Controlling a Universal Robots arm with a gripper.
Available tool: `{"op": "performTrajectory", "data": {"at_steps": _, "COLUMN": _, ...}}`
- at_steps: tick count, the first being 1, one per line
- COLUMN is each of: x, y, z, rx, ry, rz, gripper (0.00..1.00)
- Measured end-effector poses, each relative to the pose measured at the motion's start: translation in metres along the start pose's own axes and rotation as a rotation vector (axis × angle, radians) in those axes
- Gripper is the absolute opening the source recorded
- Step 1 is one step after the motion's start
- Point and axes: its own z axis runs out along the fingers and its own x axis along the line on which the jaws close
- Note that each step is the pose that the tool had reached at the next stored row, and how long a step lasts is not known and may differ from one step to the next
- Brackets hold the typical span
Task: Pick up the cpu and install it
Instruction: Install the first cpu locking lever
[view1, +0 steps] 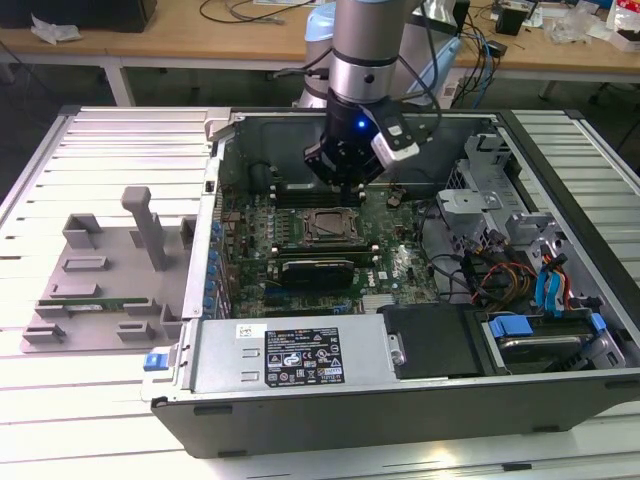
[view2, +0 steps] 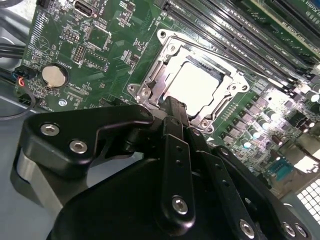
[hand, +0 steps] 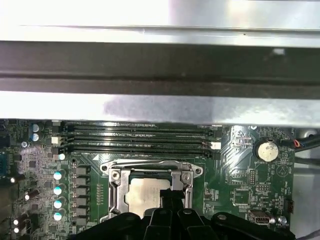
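The cpu (view2: 197, 87) (hand: 142, 195), a flat square chip with a pale silver top, lies inside the metal socket frame (view2: 150, 85) (hand: 112, 185) on the green motherboard. In the exterior view the cpu (view1: 328, 228) sits in the middle of the open computer case. My gripper (view1: 345, 185) hangs just above the board, behind the socket. In both wrist views its black fingertips are together at the socket's edge. The gripper (view2: 172, 107) (hand: 172, 197) is shut, holds nothing, and overlaps one edge of the chip.
Black memory slots (hand: 140, 137) (view2: 225, 30) run along one side of the socket. A coin battery (view2: 54, 75) (hand: 265, 150) sits nearby. A black graphics card (view1: 318, 270) lies in front of the socket. Case walls (view1: 215, 200), drive bays and cables (view1: 520, 280) surround the board. A grey tray (view1: 100, 270) lies at the exterior view's left.
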Motion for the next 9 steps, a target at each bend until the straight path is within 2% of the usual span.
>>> {"op": "performTrajectory", "data": {"at_steps": 3, "x": 0.0001, "y": -0.0002, "z": -0.0047, "rx": 0.0030, "ry": 0.0000, "rz": 0.000, "gripper": 0.11}}
{"op": "performTrajectory", "data": {"at_steps": 6, "x": 0.0003, "y": -0.0007, "z": -0.0151, "rx": 0.0069, "ry": 0.0001, "rz": 0.000, "gripper": 0.11}}
{"op": "performTrajectory", "data": {"at_steps": 9, "x": 0.0004, "y": -0.0053, "z": -0.0173, "rx": 0.0070, "ry": 0.0000, "rz": 0.000, "gripper": 0.11}}
